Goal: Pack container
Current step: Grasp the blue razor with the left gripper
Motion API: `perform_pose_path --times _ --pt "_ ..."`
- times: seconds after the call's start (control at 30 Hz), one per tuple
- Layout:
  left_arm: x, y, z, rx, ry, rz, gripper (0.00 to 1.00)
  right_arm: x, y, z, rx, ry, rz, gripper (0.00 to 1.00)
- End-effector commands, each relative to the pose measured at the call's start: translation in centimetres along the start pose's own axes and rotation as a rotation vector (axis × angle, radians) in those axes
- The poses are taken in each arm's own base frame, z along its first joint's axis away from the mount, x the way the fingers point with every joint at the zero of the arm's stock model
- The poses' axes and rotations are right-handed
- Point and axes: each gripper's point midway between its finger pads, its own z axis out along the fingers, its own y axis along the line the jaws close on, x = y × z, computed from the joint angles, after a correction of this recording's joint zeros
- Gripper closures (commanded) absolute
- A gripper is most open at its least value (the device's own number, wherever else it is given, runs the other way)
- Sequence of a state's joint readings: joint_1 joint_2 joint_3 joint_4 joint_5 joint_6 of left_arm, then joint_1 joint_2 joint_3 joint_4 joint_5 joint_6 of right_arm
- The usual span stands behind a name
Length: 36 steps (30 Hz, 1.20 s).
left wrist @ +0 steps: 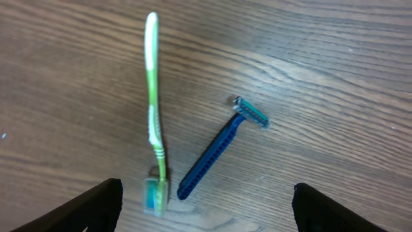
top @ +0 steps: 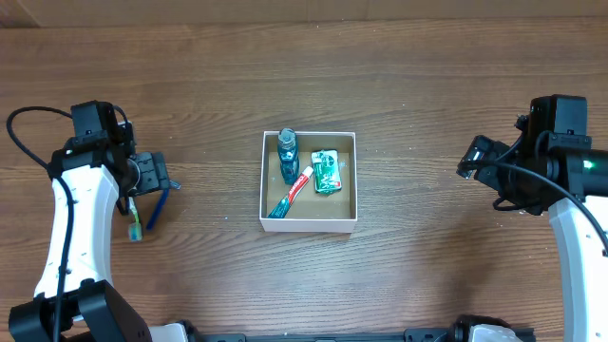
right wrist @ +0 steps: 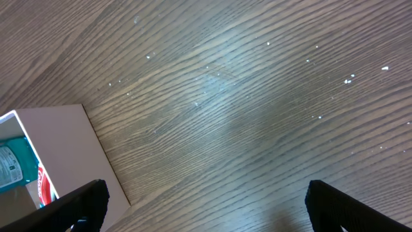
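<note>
Left gripper point(left wrist: 206, 209): open, 2 dark fingertips wide apart at the bottom corners of its wrist view, holding nothing, above the wooden table point(left wrist: 335, 77).
Beneath it: a green toothbrush point(left wrist: 153, 109) and a blue razor point(left wrist: 212, 154) lie flat on the wood, the brush head and the razor's handle end nearest the fingers and close together.
Left wrist view only: the razor's teal blade head and ribbed handle. Overhead, both items are thin strips just beside the arm.
Right gripper point(right wrist: 206, 212): open, 2 fingertips spread wide, holding nothing, over wood.
Right wrist view only: 1 white outer wall and corner of the container point(right wrist: 64, 148) at the left edge, with a slice of a teal bottle point(right wrist: 13, 164) and a red edge inside.
Container place: the table's middle, between the 2 arms, well apart from both grippers.
Overhead only: the whole tan floor, with the bottle, a red-and-white tube point(top: 293, 193) and a green packet point(top: 326, 172) on it.
Writing: the bottle's white label carries print too small to read, and the tube and packet print is illegible.
</note>
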State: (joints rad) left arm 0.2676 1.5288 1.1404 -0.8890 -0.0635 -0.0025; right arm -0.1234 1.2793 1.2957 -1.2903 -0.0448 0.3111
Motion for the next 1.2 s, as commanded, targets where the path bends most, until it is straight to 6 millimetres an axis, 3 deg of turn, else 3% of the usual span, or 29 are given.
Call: perform_pose_path --times 0.0,0.2,0.4,0.77,1.03,1.17 --pt "0.8 -0.8 2.0 0.041 0.062 0.055 0.15 -0.1 0.0 -0.1 -0.005 -0.009 -0.008 0.00" --pt "3.1 -2.4 7.0 0.092 0.227 0.082 0.18 -0.2 0.0 -0.1 -0.005 -0.010 -0.011 0.00" --pt "4.6 -2.9 9.7 0.094 0.314 0.090 0.18 -0.2 0.0 -0.1 -0.005 -0.010 -0.011 0.00" --pt "7.3 -2.0 10.6 0.034 0.390 0.057 0.37 -0.2 0.0 -0.1 -0.006 -0.012 -0.011 0.00" --pt "7.7 -1.9 10.6 0.031 0.403 0.046 0.71 -0.2 0.0 -0.1 -0.006 -0.011 -0.011 0.00" --pt "7.7 -1.9 10.6 0.030 0.404 0.040 0.83 -0.2 0.0 -0.1 -0.006 -0.012 -0.011 0.00"
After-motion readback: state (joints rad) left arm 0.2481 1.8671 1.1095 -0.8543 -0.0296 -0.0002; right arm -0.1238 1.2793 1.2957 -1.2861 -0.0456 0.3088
